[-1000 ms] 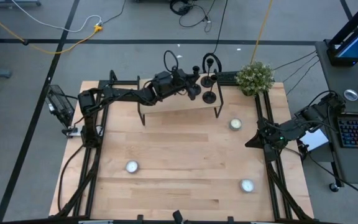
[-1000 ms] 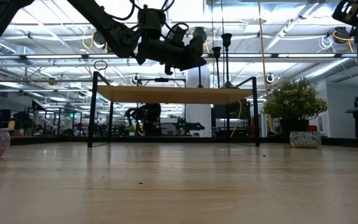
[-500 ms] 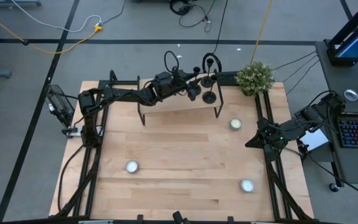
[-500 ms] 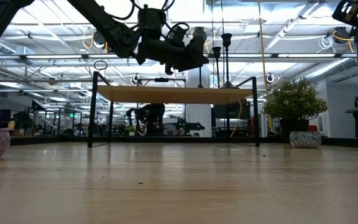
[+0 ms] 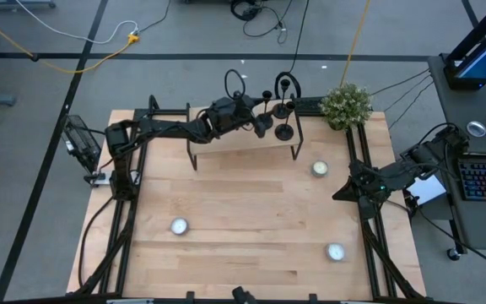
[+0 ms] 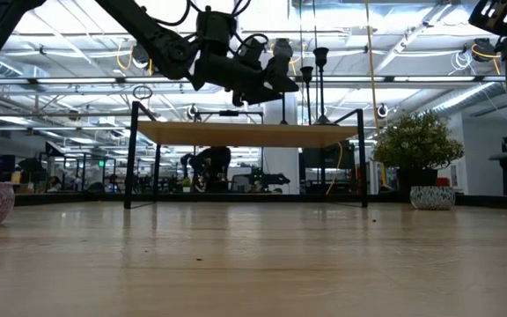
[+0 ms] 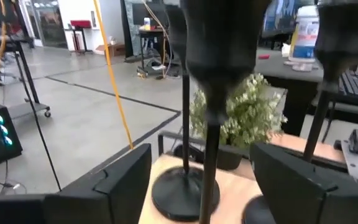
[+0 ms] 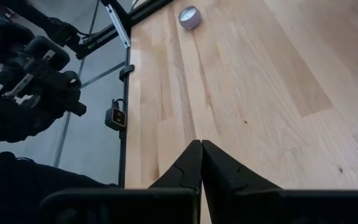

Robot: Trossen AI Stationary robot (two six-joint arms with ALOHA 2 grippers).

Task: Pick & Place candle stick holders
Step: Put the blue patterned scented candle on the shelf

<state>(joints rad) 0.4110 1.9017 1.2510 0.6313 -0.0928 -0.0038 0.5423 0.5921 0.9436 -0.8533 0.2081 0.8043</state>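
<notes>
- Black candle stick holder (image 7: pixel 207 112) stands between my left gripper's (image 5: pixel 262 124) released fingers (image 7: pixel 120 180), on the raised shelf (image 5: pixel 243 139).
- Two more holders (image 5: pixel 284 108) crowd at 2 o'clock.
- Potted plant (image 5: pixel 346 105) beyond.
- Tealights (image 5: pixel 320 168) dot the table (image 5: pixel 251 228).
- My right gripper (image 8: pixel 199 163) waits clenched at the table's 3 o'clock edge.

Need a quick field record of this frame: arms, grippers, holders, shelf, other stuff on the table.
left gripper: open, over the raised shelf at the table's far edge, fingers either side of a candle stick holder's stem, apart from it
candle stick holders: three on the shelf, upright; nearest one at the shelf's right end
right gripper: shut, empty, parked at the table's right edge
tealights: three on the table, one near the shelf, two nearer the front
plant: far right corner
</notes>
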